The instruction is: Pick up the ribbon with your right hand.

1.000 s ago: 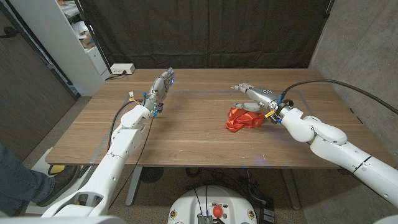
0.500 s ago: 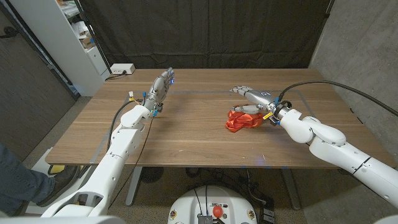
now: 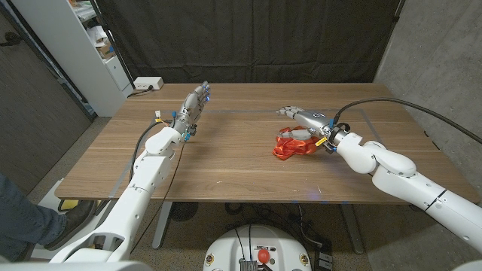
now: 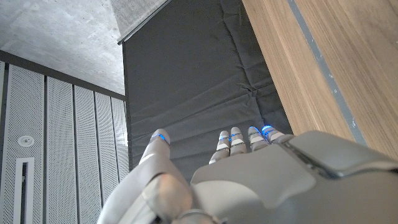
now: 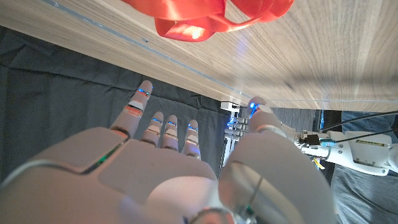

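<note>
Dark curtains hang behind a wooden tabletop [image 3: 226, 162], with a white shelf unit [image 3: 83, 45] at the far left and a white power strip [image 3: 147, 83] on the tabletop's far left corner. On the left side, the left hand [image 3: 193, 108] stands raised over the tabletop, fingers [image 4: 239, 140] straight, slightly apart, and holding nothing. Right of the middle lies the ribbon [image 3: 293, 144], a crumpled red-orange heap resting on the wood. Over and just behind it hovers the right hand [image 3: 305, 120], its fingers [image 5: 163, 127] spread and empty, the thumb apart from the rest; from the right wrist view the ribbon [image 5: 211, 15] lies below the palm and thumb, not touched by them.
</note>
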Available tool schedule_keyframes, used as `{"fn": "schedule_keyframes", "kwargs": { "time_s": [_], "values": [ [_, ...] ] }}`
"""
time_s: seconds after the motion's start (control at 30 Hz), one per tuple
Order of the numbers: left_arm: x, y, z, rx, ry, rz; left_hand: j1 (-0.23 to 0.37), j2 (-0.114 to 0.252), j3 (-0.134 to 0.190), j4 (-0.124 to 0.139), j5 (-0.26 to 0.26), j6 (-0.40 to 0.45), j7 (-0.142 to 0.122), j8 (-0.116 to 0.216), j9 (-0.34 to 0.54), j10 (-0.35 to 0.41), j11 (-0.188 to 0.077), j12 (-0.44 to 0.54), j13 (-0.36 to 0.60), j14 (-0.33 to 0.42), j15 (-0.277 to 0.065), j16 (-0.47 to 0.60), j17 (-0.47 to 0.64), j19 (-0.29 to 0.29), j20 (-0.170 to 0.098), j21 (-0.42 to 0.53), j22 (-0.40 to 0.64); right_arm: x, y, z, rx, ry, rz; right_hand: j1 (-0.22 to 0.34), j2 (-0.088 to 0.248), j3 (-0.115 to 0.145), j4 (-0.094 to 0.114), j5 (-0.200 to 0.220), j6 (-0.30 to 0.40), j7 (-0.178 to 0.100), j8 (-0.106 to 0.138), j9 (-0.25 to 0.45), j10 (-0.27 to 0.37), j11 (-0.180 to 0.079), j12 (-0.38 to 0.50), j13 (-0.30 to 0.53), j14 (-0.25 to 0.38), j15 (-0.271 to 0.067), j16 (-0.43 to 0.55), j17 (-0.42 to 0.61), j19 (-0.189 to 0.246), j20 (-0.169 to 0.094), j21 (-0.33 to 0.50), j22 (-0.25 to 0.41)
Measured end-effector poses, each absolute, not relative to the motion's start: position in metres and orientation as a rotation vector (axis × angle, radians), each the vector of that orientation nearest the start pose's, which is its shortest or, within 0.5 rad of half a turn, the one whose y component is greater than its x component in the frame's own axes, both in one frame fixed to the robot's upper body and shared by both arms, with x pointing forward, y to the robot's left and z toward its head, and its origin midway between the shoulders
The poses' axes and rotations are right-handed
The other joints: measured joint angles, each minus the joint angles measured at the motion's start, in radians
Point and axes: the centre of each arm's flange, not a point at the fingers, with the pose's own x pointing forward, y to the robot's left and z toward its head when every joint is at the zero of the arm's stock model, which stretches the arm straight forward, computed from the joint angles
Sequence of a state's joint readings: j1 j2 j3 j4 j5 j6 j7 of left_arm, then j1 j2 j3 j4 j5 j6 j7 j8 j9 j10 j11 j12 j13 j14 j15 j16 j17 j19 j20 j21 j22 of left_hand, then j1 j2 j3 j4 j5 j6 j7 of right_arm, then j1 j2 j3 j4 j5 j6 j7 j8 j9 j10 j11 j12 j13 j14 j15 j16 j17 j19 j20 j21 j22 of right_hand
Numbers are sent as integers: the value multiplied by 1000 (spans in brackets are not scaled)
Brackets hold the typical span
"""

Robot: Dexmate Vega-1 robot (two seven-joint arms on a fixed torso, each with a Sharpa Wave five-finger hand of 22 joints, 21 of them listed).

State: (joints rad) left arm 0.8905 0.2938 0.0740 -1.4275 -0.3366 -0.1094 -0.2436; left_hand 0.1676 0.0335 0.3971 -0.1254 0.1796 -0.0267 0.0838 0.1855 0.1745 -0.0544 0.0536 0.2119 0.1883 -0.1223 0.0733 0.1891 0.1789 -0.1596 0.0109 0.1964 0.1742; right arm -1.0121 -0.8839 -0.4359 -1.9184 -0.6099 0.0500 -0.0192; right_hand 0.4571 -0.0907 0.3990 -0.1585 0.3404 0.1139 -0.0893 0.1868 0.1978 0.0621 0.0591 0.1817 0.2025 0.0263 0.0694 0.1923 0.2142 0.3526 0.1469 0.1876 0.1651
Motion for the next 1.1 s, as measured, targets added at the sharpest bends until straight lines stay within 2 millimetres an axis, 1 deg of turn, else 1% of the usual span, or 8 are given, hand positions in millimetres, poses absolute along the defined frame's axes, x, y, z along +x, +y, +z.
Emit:
{"fn": "schedule_keyframes", "kwargs": {
  "time_s": [0.13,0.37,0.43,0.47,0.7,0.9,0.97,1.1],
  "values": [
    [637,277,7,47,-631,-271,0,0,0,0,0,0,0,0,0,0,0,0,0,0,0,0,0,0,0,0,0,541,-211,-19,-1496,-807,144,7,-7,0,0,4,0,0,0,0,-5,-5,0,0,0,0,0,0,-2,5,0,0],
    [639,278,8,45,-629,-270,0,0,0,0,0,0,0,0,0,2,-2,0,0,2,-2,0,0,0,0,0,0,544,-209,-25,-1491,-795,149,7,-7,0,0,7,-5,-5,0,0,-5,-5,0,0,-5,5,0,-3,-11,15,-7,0],
    [640,278,8,44,-628,-270,0,0,0,0,0,0,0,0,0,4,-4,0,0,4,-4,0,0,0,0,0,0,545,-208,-27,-1489,-790,151,11,-10,0,0,7,-11,0,0,0,-13,-5,0,0,-13,5,0,-5,-16,20,-7,0],
    [640,278,8,44,-628,-270,0,0,0,0,0,0,0,0,0,4,-4,0,0,4,-4,0,0,0,0,0,0,545,-208,-27,-1489,-789,150,11,-10,0,0,7,-14,-4,0,0,-13,-5,0,0,-14,4,0,-5,-22,25,-7,0],
    [642,277,9,46,-627,-272,0,0,0,0,0,0,0,0,0,4,-4,0,0,4,-4,0,0,0,0,0,0,548,-204,-32,-1484,-778,153,16,-16,0,0,11,-21,0,0,0,-25,0,0,0,-20,5,0,-5,-31,35,-10,0],
    [643,277,10,46,-625,-273,0,0,0,0,0,0,0,0,0,4,-4,0,0,4,-4,0,0,0,0,0,0,550,-203,-35,-1487,-769,155,16,-16,0,0,15,-21,0,0,0,-30,-5,0,0,-28,7,0,-5,-33,36,-10,0],
    [644,277,10,45,-624,-272,0,0,0,0,0,0,0,0,0,4,-4,0,0,4,-4,0,0,-4,4,0,0,550,-203,-35,-1488,-767,154,16,-16,0,0,15,-21,0,0,0,-30,-5,0,0,-28,7,0,-5,-39,43,-10,0],
    [644,277,10,46,-624,-273,0,0,0,0,0,0,0,0,0,4,-4,0,0,4,-4,0,0,-5,5,0,0,553,-200,-39,-1489,-759,162,20,-20,0,0,15,-21,0,0,0,-30,-5,0,0,-28,7,0,-5,-43,39,-10,0]
  ]
}}
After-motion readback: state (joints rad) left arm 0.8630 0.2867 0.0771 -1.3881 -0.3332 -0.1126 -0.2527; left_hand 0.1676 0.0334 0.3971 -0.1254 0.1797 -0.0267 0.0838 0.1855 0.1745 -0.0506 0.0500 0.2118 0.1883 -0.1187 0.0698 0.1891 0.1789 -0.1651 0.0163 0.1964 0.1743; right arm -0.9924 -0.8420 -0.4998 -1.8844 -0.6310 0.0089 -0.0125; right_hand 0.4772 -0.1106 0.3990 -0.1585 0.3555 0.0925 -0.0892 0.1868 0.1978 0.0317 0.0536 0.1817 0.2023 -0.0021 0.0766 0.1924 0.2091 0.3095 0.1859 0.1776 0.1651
